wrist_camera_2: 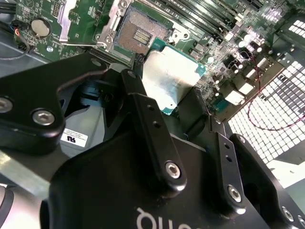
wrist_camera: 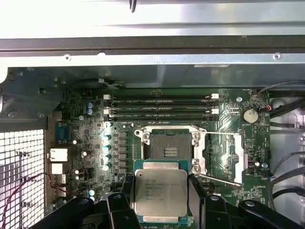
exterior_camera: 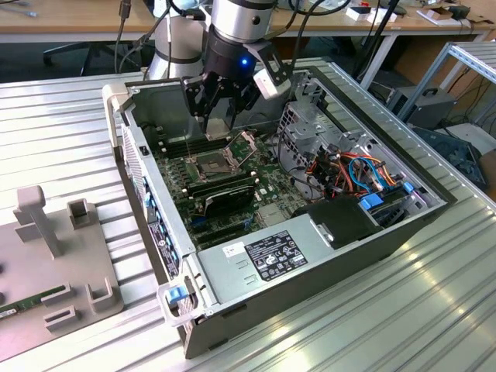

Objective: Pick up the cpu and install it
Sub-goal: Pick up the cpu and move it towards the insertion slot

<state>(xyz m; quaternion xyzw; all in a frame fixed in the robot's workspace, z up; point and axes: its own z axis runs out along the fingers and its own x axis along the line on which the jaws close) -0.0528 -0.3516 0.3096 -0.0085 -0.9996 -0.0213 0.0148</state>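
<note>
Arm's gripper [wrist_camera: 161, 183] clamped on the cpu [wrist_camera: 160, 192], thin square chip, dull silver-grey metal face, gripped by opposite edges. Open dark square socket [wrist_camera: 169, 148] sits just beyond the fingertips, hinged frame up. Judgement: keep chip level, match corners, lower without pressing. Lid lettering too faint to read.

exterior view: bright, even room light — pale glare streaks run along the ribbed table [exterior_camera: 403, 310]. a blue indicator lamp [exterior_camera: 245, 61] glows on the arm [exterior_camera: 240, 19]. first wrist view: the case wall [wrist_camera: 143, 19] is washed out white; the cpu [wrist_camera: 159, 193] face carries a dull sheen.
</note>
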